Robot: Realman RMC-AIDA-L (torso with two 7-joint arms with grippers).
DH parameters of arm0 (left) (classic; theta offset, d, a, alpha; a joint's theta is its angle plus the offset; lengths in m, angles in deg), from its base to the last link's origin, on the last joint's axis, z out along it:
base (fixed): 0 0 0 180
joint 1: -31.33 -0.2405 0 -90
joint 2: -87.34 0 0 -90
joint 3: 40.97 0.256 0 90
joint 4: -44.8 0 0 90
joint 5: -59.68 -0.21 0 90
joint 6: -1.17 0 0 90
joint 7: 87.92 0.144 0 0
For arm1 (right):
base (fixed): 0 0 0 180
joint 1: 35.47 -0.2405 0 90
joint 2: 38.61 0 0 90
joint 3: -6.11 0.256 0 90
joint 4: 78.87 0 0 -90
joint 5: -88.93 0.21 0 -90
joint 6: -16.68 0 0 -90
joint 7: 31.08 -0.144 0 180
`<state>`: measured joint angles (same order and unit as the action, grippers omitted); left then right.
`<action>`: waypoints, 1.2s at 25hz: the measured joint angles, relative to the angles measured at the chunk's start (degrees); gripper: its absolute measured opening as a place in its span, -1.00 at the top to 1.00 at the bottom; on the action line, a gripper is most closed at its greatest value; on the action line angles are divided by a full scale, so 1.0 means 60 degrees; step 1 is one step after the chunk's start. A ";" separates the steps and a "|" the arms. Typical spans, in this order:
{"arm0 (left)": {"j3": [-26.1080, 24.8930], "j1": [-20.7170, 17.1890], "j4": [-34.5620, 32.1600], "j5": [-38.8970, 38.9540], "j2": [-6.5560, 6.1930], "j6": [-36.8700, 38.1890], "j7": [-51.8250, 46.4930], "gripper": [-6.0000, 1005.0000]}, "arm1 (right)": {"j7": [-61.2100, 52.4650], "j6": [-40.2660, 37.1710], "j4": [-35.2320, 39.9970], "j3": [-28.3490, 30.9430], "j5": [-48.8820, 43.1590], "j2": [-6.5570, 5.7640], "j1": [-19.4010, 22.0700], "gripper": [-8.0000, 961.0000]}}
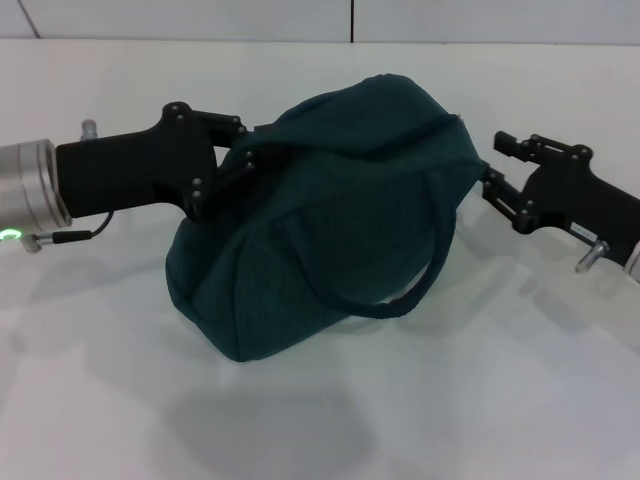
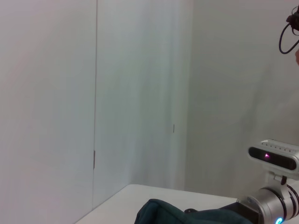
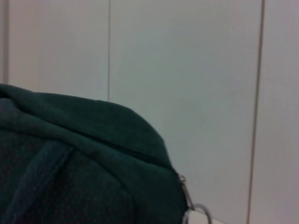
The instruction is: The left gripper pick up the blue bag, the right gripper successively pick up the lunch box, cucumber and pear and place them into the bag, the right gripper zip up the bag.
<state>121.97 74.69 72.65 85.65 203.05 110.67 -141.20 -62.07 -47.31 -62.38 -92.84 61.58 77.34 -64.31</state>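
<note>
Zip nearly home, both hands at the bag's ends

The blue bag [image 1: 330, 230] sits bulging on the worktop [image 1: 480, 400], long axis running hand to hand. The left hand [image 1: 230, 160] pinches its left end shut-fingered; the right hand [image 1: 492, 168] is at the opposite end, where the ring pull [image 3: 196, 212] hangs, fingers parted, holding nothing that I can see
</note>
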 joint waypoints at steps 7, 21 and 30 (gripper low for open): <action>0.0000 0.0017 0.0001 -0.0008 0.0023 0.0000 0.0023 0.78 | -0.0018 0.0287 0.0733 -0.0621 -0.0036 0.0009 -0.0019 0.27; 0.0001 0.0030 0.0000 0.0033 0.0036 0.0001 0.0192 0.78 | -0.0022 0.0793 0.1331 -0.0675 0.0049 0.0025 -0.0224 0.39; 0.0000 0.0025 0.0000 0.0057 0.0035 0.0001 0.0201 0.78 | -0.0029 0.1179 0.1338 -0.0656 0.0071 0.0043 -0.0380 0.46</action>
<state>121.97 74.84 72.65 85.99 203.26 110.68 -140.00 -62.24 -40.24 -54.35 -96.77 62.01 77.60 -66.59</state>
